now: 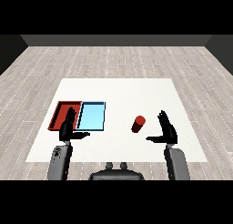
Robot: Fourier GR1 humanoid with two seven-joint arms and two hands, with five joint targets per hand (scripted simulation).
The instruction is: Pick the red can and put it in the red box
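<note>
1. At the far left of the white table [118,89] you had the red tray [60,110], its long side touching the light blue tray [92,116]. The red tray was the target, and it held nothing that could be seen. Part of its near edge was hidden behind the left hand.

2. The left hand [68,127] stood upright over the near edge of the red tray, fingers straight and spread, thumb pointing toward the middle of the table. It held nothing. Judged from this pose, you kept it idle; it sat close to the target, so it could obstruct a later placement.

3. The light blue tray lay between the red tray and the can. Any carry to the red tray therefore had to pass over or around it.

4. The red can [138,124] rested on the table, right of the blue tray and well apart from the red tray. It stood upright. It was not yet grasped.

5. The right hand [167,131] stood just right of the can, apart from it, fingers straight and raised, thumb extended toward the can. That open pose suited a side approach: the can lay on this hand's side, so you would judge the pick to belong to it.
</note>
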